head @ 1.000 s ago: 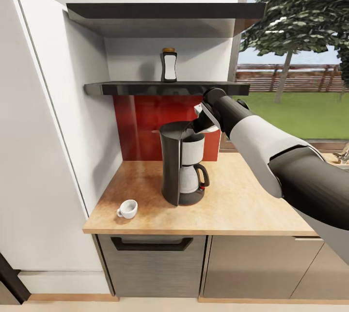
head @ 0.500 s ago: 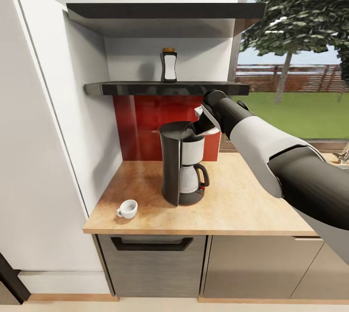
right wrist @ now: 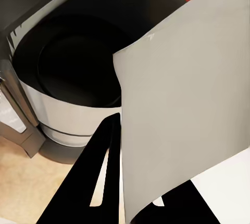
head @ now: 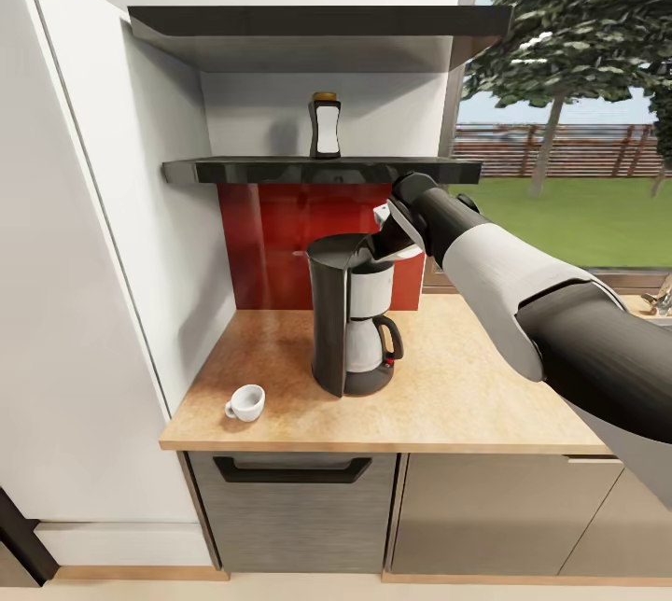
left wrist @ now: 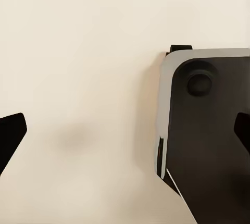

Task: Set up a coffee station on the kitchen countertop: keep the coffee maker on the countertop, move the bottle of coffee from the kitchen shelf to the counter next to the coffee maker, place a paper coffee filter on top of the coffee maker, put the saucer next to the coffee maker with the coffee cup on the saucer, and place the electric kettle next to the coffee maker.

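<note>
The black coffee maker [head: 347, 321] stands on the beige countertop [head: 467, 396], its round top opening [right wrist: 78, 62] seen from close above. My right gripper [head: 381, 242] hovers just over that top, shut on the paper coffee filter [right wrist: 182, 104], a pale sheet tilted between the black fingers [right wrist: 99, 182]. On the black kitchen shelf [head: 280, 171] stands the bottle of coffee [head: 326, 125]. The white coffee cup [head: 247, 402] sits near the counter's front left corner. My left gripper [left wrist: 125, 133] is open over pale floor. The saucer and the electric kettle are out of view.
A white tall cabinet wall [head: 93, 256] bounds the counter's left side, and a red backsplash [head: 271, 246] is behind the coffee maker. A second dark shelf [head: 317, 22] hangs higher up. A window [head: 569, 116] is at the right. A drawer [head: 294, 489] sits below the counter.
My right gripper with the filter has crept very slightly right and down over the coffee maker's top. Nothing else has moved.
</note>
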Available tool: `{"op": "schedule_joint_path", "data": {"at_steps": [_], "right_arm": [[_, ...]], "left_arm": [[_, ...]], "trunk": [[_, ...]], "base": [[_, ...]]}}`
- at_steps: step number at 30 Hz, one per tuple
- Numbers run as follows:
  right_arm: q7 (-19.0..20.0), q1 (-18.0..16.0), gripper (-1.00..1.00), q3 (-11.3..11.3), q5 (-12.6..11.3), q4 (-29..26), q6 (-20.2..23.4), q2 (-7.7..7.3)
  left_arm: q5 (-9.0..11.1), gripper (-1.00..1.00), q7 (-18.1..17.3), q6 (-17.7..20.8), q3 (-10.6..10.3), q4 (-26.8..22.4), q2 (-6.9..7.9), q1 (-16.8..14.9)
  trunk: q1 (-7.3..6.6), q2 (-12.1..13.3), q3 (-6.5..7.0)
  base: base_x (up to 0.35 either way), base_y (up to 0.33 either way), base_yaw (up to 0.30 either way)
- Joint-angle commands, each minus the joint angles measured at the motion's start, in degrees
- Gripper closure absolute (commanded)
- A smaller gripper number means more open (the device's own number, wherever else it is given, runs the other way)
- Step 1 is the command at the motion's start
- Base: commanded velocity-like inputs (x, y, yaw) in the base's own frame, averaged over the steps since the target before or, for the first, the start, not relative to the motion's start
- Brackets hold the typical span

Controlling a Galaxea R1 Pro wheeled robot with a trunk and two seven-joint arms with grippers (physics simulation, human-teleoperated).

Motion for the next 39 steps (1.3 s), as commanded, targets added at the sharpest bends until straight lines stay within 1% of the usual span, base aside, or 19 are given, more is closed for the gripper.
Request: {"op": "schedule_joint_path", "data": {"at_steps": [1, 6, 12, 24, 35, 37, 39], "right_arm": [[0.1, 0.0, 1.0, 0.2, 0.1, 0.0, 0.2, 0.0], [0.1, 0.0, 1.0, 0.2, 0.1, -0.1, 0.2, 0.0], [0.1, 0.0, 1.0, 0.2, 0.1, 0.0, 0.3, 0.0], [0.1, 0.0, 1.0, 0.2, 0.4, 0.2, 0.3, 0.0], [0.0, 0.0, 1.0, 0.6, 1.7, 0.3, 0.4, 0.0], [-0.1, 0.0, 1.0, 0.9, 2.0, 0.3, 0.4, 0.0], [-0.1, 0.0, 1.0, 1.6, 2.8, 0.3, 0.4, 0.0]], "left_arm": [[-0.2, -1.0, 0.1, -0.2, 0.3, 0.1, 0.0, 0.0], [-0.2, -1.0, 0.1, -0.2, 0.3, 0.1, 0.0, 0.0], [-0.2, -1.0, 0.1, -0.2, 0.3, 0.1, 0.0, 0.0], [-0.2, -1.0, 0.1, -0.2, 0.3, 0.1, 0.0, 0.0], [-0.2, -1.0, 0.1, -0.2, 0.3, 0.1, 0.0, 0.0], [-0.2, -1.0, 0.1, -0.2, 0.3, 0.1, 0.0, 0.0], [-0.2, -1.0, 0.1, -0.2, 0.3, 0.1, 0.0, 0.0]], "trunk": [[0.02, 0.0, -0.04], [0.02, 0.0, -0.04], [0.02, 0.0, -0.03], [0.02, 0.0, -0.02], [0.02, 0.0, -0.02], [0.02, 0.0, -0.02], [0.02, 0.0, -0.02]], "base": [[0.0, 0.0, 0.0], [0.0, 0.0, 0.028], [0.0, 0.0, 0.142], [0.0, 0.0, 0.011], [0.0, 0.0, 0.0], [0.0, 0.0, 0.0], [0.0, 0.0, 0.0]]}}
